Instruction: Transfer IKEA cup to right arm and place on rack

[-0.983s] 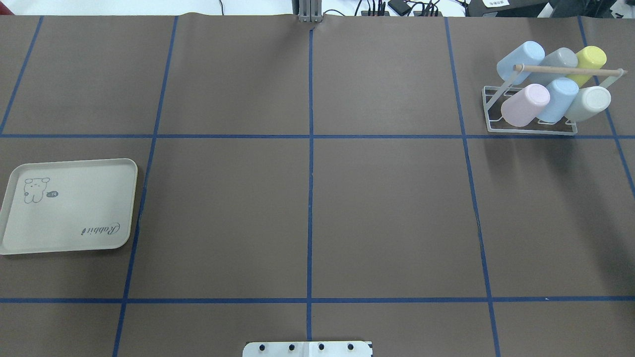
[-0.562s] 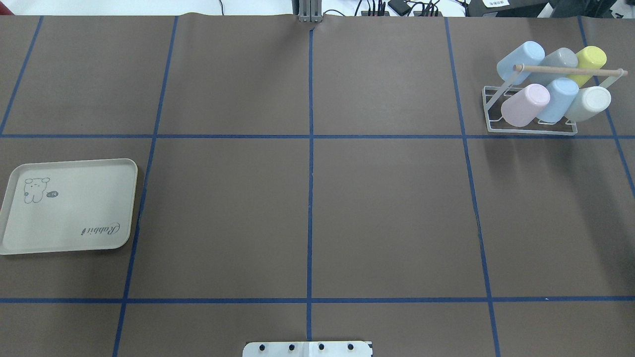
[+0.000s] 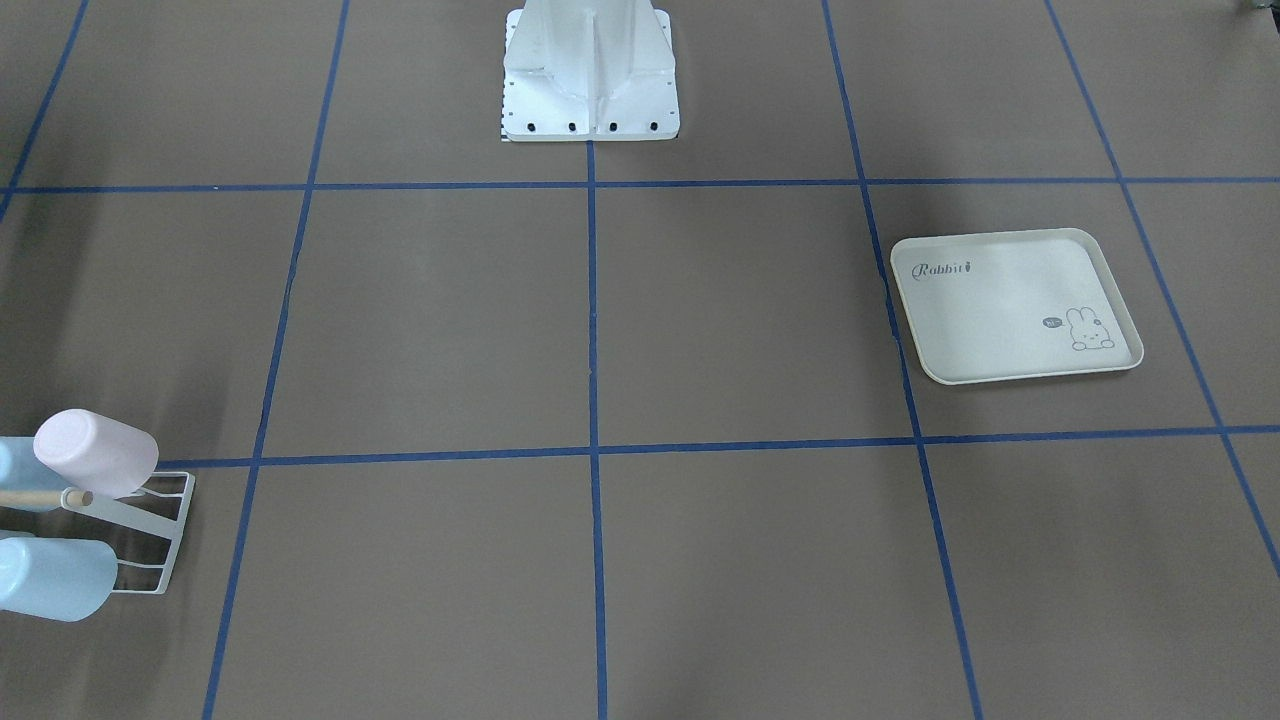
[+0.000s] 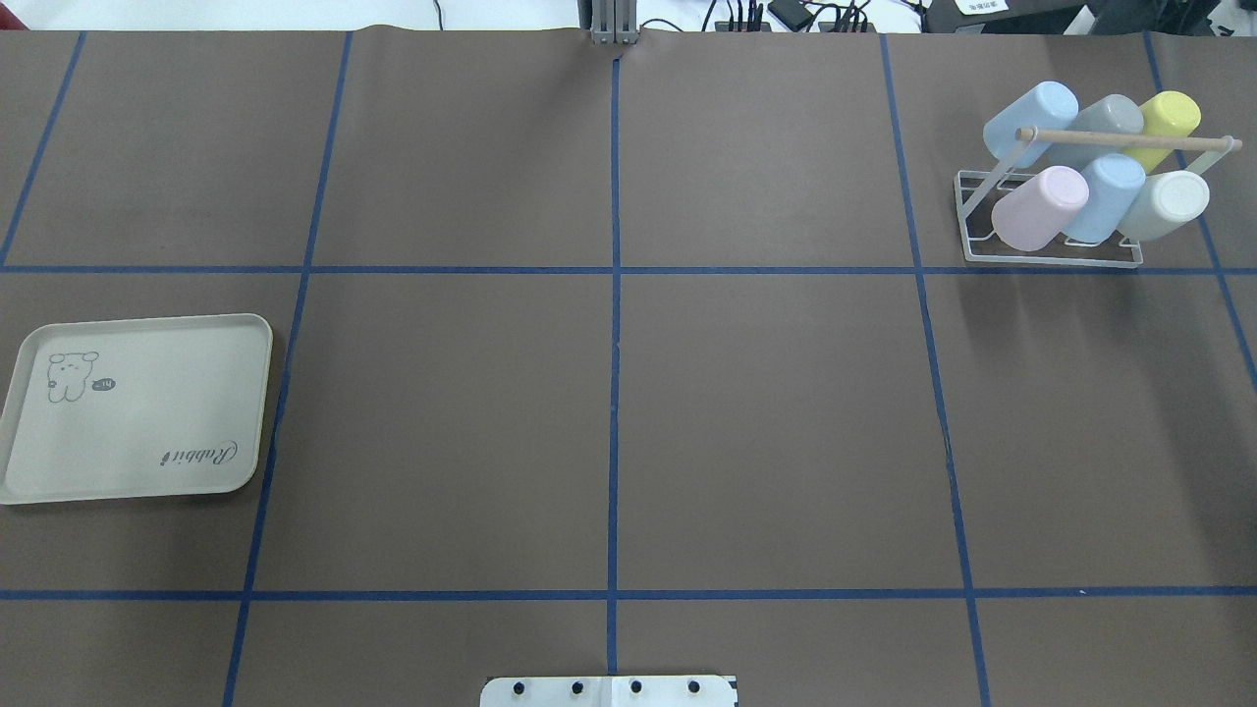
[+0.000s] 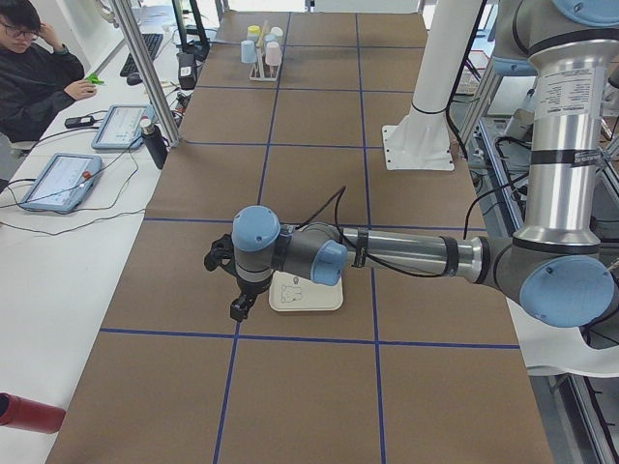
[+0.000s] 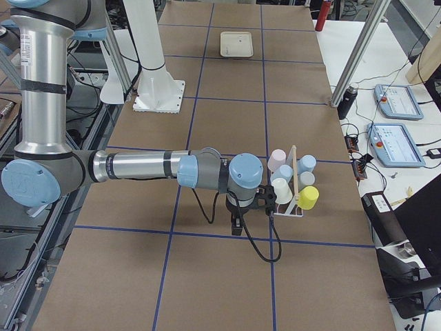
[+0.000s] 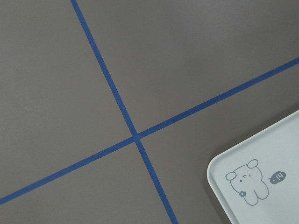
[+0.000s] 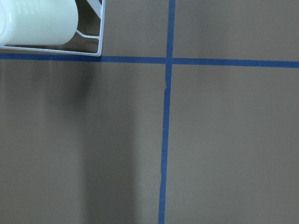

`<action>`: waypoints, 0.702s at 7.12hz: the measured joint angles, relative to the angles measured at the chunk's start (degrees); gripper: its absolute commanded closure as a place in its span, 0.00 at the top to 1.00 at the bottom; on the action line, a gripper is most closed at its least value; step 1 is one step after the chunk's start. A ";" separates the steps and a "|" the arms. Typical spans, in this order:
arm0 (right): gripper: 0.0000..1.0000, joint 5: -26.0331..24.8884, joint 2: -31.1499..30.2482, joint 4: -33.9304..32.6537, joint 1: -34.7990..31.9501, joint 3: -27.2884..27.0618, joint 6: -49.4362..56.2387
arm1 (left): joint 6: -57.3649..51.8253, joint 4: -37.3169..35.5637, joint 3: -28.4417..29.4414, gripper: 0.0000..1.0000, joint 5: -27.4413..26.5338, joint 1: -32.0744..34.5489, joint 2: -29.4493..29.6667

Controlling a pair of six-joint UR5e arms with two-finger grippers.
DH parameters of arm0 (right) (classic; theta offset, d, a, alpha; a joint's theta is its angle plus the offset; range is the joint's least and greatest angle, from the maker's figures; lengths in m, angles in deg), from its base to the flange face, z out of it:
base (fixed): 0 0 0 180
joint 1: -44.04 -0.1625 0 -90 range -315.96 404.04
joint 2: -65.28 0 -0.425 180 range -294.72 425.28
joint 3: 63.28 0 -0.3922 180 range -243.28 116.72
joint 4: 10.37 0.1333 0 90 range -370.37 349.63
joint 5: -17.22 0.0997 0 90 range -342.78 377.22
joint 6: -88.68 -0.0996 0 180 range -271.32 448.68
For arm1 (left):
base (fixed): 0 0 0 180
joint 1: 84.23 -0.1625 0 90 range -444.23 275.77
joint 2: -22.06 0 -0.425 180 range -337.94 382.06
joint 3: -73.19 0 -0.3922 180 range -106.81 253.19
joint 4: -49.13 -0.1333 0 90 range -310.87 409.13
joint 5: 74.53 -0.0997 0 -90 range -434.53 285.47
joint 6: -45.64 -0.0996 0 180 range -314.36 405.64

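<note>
The white wire rack (image 4: pixel 1051 259) with a wooden dowel stands at the table's far right, and several pastel cups (image 4: pixel 1039 206) rest tilted on its prongs. The rack (image 3: pixel 160 560) also shows at the front-facing view's left edge. In the right side view the right arm (image 6: pixel 138 167) reaches low over the table, its black gripper (image 6: pixel 236 226) just beside the rack (image 6: pixel 288 212); I cannot tell if it is open or shut. In the left side view the left gripper (image 5: pixel 238 307) hangs by the tray's edge; its state cannot be told either. The right wrist view catches a pale cup (image 8: pixel 37 22) at the rack's corner (image 8: pixel 100 32).
A cream rabbit-printed tray (image 4: pixel 137 442) lies bare at the table's left. The robot's white pedestal (image 3: pixel 590 70) stands at the near middle edge. A person (image 5: pixel 39 82) sits at a side desk with tablets (image 5: pixel 58 179). Blue tape lines grid the brown table.
</note>
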 measured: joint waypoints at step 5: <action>1.00 -0.36 0.08 0.07 -0.82 0.03 -0.26 | 0.12 -0.18 0.30 1.00 -5.40 1.35 -0.54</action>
